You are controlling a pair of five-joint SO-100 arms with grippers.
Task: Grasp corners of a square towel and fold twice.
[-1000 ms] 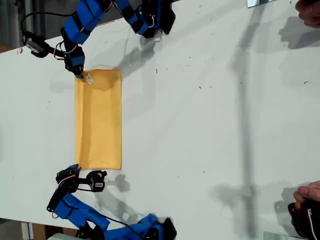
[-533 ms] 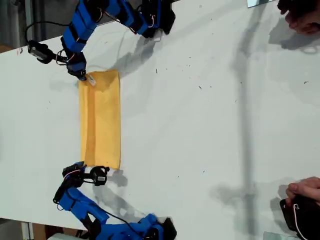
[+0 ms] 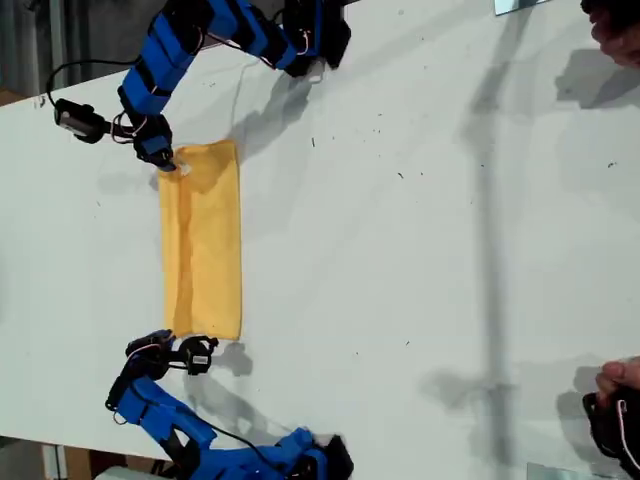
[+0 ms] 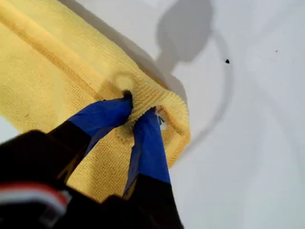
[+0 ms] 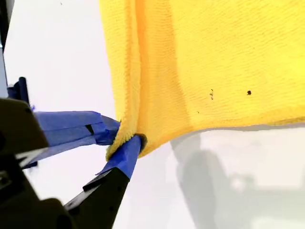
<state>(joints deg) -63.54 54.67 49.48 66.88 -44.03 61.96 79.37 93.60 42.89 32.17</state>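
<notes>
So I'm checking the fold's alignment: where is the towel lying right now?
The towel lies folded as a long strip on the white table, toward the exterior view's left, stretched between the two blue arms.

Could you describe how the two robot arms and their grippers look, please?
Both arms are bright blue plastic segments with black joints and thin black cables. My first gripper and my second gripper have black fingers wrapped in blue tape at the tips; the first shows a red and white marking.

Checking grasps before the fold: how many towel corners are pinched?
2 corners: one in my first tool, one in my second tool, at opposite towel ends. Folds may hide others.
</notes>
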